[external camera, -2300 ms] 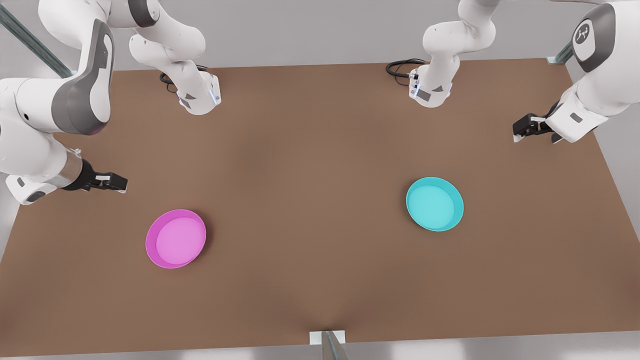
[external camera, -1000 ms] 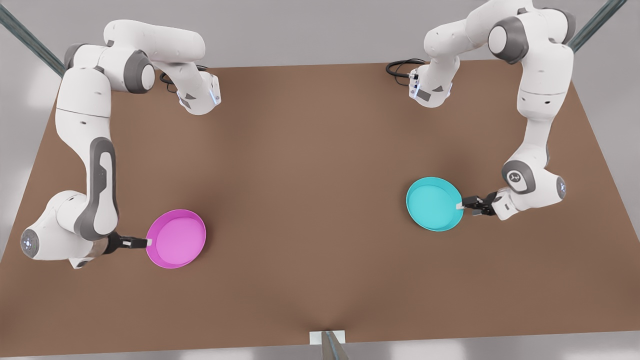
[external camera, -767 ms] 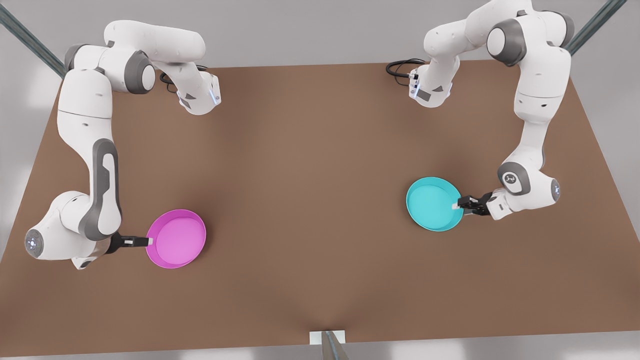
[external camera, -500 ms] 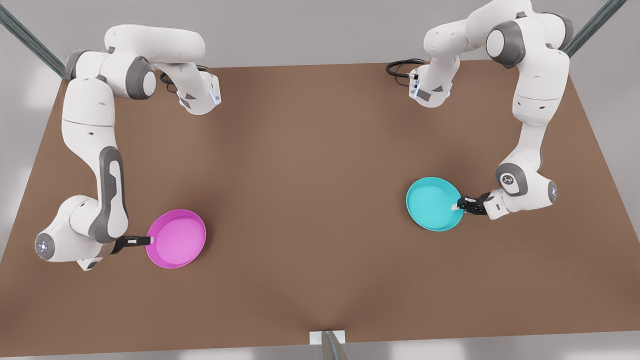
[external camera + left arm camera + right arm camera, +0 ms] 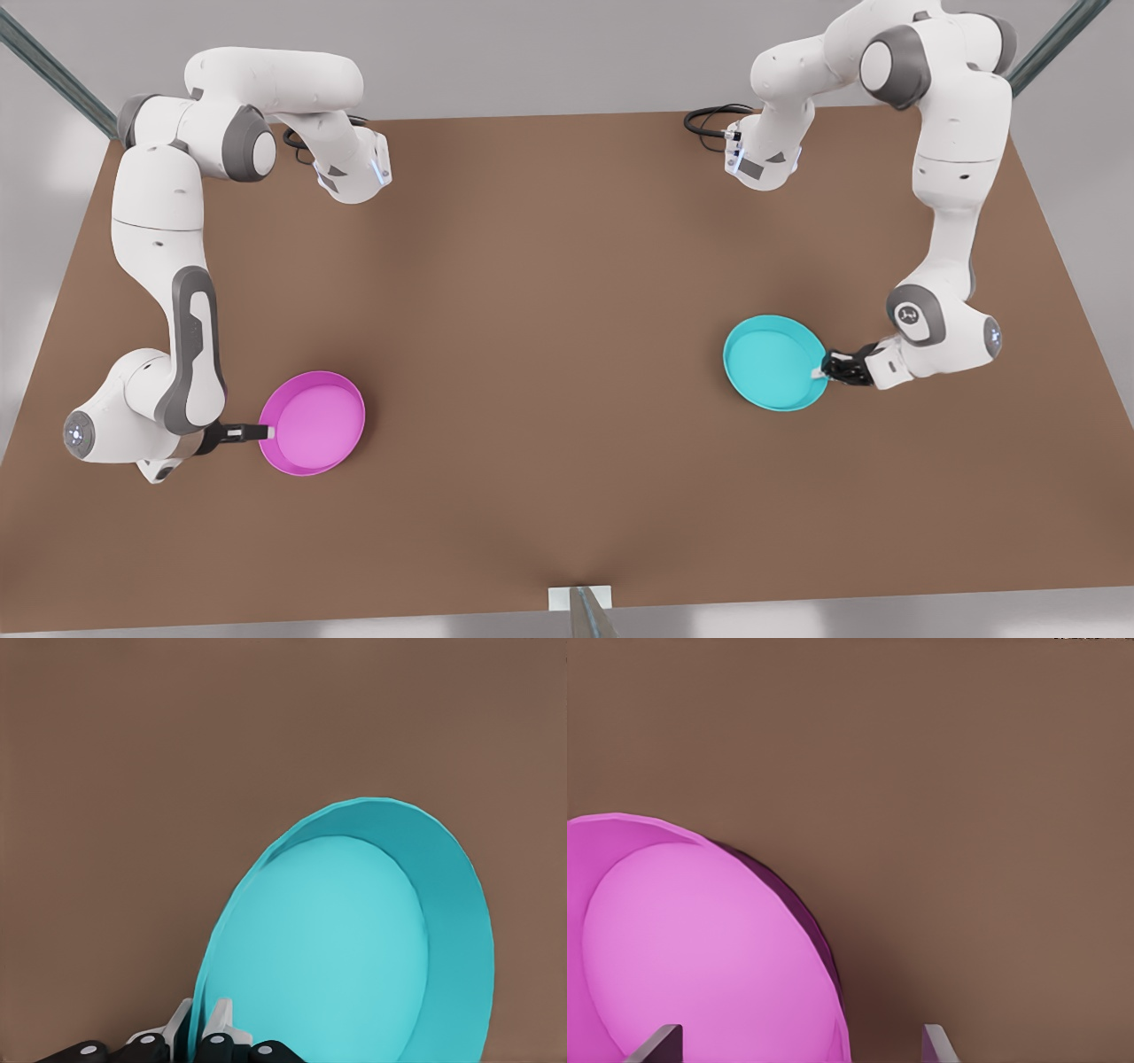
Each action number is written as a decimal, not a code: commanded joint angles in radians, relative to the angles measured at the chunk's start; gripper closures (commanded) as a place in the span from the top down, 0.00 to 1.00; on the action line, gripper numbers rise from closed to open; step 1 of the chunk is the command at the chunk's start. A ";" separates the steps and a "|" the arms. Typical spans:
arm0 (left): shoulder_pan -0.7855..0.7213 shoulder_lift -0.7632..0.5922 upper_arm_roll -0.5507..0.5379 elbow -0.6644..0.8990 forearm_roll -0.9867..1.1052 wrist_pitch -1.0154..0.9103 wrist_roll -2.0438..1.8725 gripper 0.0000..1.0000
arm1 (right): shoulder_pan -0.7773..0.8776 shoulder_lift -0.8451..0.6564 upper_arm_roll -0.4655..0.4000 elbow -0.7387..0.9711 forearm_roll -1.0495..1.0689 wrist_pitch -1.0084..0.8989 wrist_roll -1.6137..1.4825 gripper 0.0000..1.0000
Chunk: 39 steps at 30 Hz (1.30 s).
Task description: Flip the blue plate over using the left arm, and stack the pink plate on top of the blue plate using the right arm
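The blue plate [image 5: 772, 363] sits rim-up at the front view's right, and it is tilted in the left wrist view [image 5: 354, 948]. My left gripper [image 5: 822, 372] is shut on its rim, on the side facing the front view's right, with both fingertips [image 5: 217, 1023] pinching the thin wall. The pink plate [image 5: 312, 424] lies rim-up on the table at the front view's left. My right gripper [image 5: 266, 431] is at its left edge, open, and its two fingers [image 5: 657, 1043] stand wide apart with the plate's rim [image 5: 828, 974] between them.
The brown table [image 5: 549, 310] spreads wide between the two plates. Both arm bases [image 5: 350, 168] stand at the back edge, with black cables [image 5: 709, 120] beside both. A metal post [image 5: 580, 611] rises at the middle of the front edge.
The left gripper closed on the blue plate's rim and drew the plate slightly toward the front view's right. The right gripper edged a little closer onto the pink plate's rim.
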<state>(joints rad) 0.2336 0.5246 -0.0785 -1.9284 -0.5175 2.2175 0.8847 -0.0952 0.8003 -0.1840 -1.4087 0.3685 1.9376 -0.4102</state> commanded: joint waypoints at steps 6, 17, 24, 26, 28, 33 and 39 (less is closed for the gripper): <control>-0.126 -0.015 -0.006 0.313 0.409 -0.324 -0.691 0.21 | 0.000 -0.003 0.000 0.000 0.004 0.001 -0.058 1.00; -0.640 0.012 -0.004 0.690 1.159 -0.930 -1.391 0.21 | 0.002 0.004 0.000 0.000 0.004 0.015 -0.058 1.00; -0.924 0.227 -0.004 0.750 1.812 -1.239 -1.417 0.21 | 0.002 0.002 0.000 -0.001 0.004 0.012 -0.067 1.00; -0.964 0.278 -0.004 0.750 1.920 -1.303 -1.419 0.21 | 0.002 0.004 0.000 -0.001 0.004 0.018 -0.067 1.00; -1.005 0.370 -0.003 0.801 2.004 -1.384 -1.417 0.21 | 0.002 0.005 0.000 -0.001 0.004 0.018 -0.067 1.00; -1.089 0.531 0.000 0.962 2.045 -1.412 -1.420 0.21 | 0.002 0.007 0.000 -0.001 0.004 0.020 -0.068 1.00; -1.162 0.660 -0.037 1.063 2.039 -1.397 -1.474 0.21 | -0.001 0.005 0.000 -0.001 0.004 0.012 -0.087 1.00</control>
<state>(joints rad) -0.9207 1.1803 -0.1105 -0.8706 1.5181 0.8546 -0.3098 -0.0955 0.8067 -0.1840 -1.4102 0.3716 1.9537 -0.4699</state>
